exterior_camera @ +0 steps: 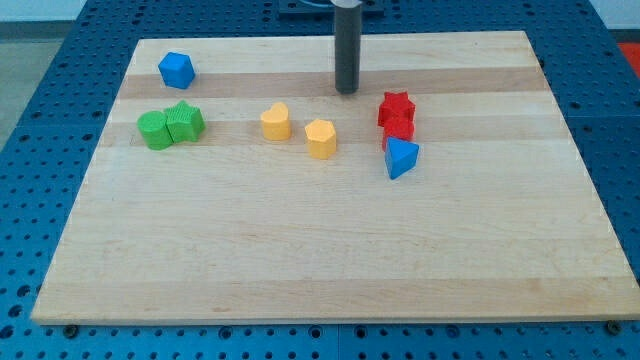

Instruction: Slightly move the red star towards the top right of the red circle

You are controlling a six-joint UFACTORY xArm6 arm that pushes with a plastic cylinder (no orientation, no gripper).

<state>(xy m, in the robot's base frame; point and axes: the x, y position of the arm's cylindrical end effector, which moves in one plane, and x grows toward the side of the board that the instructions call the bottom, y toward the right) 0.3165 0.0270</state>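
The red star (pixel 396 107) lies right of the board's middle, near the view's top. The red circle (pixel 399 130) sits just below it, touching it, mostly hidden between the star and a blue triangle-like block (pixel 401 158). My tip (pixel 347 91) rests on the board to the left of the red star and slightly above it, a short gap away, touching no block.
A yellow heart-like block (pixel 276 122) and a yellow hexagon-like block (pixel 321 138) lie left of centre. A green circle (pixel 154 130) and a green star (pixel 185 121) touch at the left. A blue block (pixel 176 69) is at the top left. The wooden board (pixel 320 250) sits on a blue perforated table.
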